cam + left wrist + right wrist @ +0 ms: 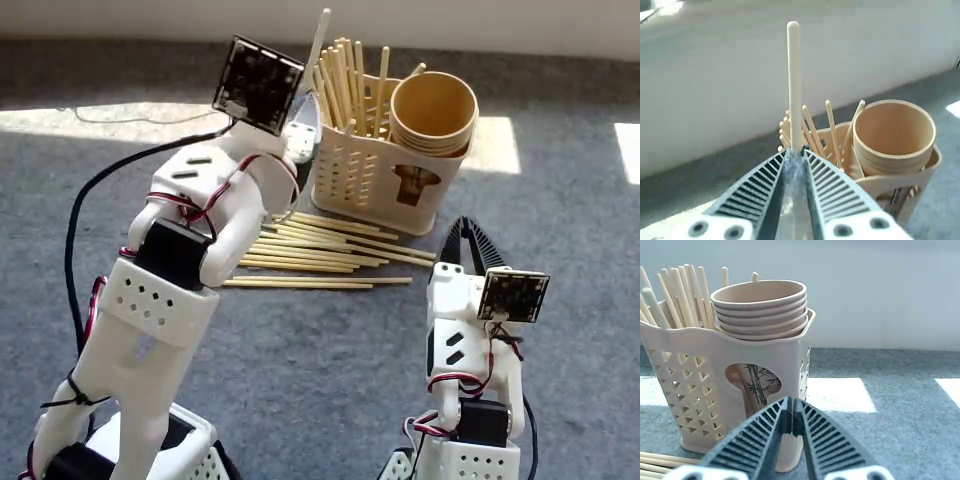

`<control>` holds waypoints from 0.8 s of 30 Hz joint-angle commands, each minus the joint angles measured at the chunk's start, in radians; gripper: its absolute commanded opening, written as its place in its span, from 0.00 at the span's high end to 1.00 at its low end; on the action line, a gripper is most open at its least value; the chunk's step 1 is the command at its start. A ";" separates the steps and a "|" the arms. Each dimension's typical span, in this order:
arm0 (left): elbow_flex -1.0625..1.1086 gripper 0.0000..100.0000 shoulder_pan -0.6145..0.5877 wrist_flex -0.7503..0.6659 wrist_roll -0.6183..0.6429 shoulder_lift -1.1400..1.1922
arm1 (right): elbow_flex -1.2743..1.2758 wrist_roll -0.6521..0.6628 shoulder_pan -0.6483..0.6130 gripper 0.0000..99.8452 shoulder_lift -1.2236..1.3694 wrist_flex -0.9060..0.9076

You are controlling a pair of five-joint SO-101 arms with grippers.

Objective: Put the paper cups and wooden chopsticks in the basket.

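Observation:
A beige basket [372,186] stands at the back of the grey carpet, with several stacked paper cups [433,112] in one side and several upright wooden chopsticks [350,85] in the other. More chopsticks [320,255] lie flat on the carpet in front of it. My left gripper [795,155] is raised beside the basket's chopstick side, shut on one pale chopstick [794,80] that points up; this chopstick [317,48] rises above the basket rim. My right gripper [791,412] is shut and empty, held well above the carpet in front of the basket [735,375] and cups [760,307].
Grey carpet [320,360] spreads all around, with sunlit patches at the back. A pale wall [740,75] runs behind the basket. A black cable [80,230] trails along the left arm.

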 commanded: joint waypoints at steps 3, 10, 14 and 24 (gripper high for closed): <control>0.015 0.99 0.007 -0.407 0.101 -0.002 | -0.004 0.014 0.002 0.97 -0.010 -0.027; 0.065 0.99 0.016 -0.715 0.101 0.101 | -0.005 0.015 0.001 0.97 -0.010 -0.027; 0.054 0.99 0.022 -0.792 0.101 0.180 | -0.005 0.015 0.001 0.97 -0.010 -0.027; 0.061 0.99 0.073 -0.898 0.094 0.348 | -0.005 0.015 0.001 0.97 -0.010 -0.027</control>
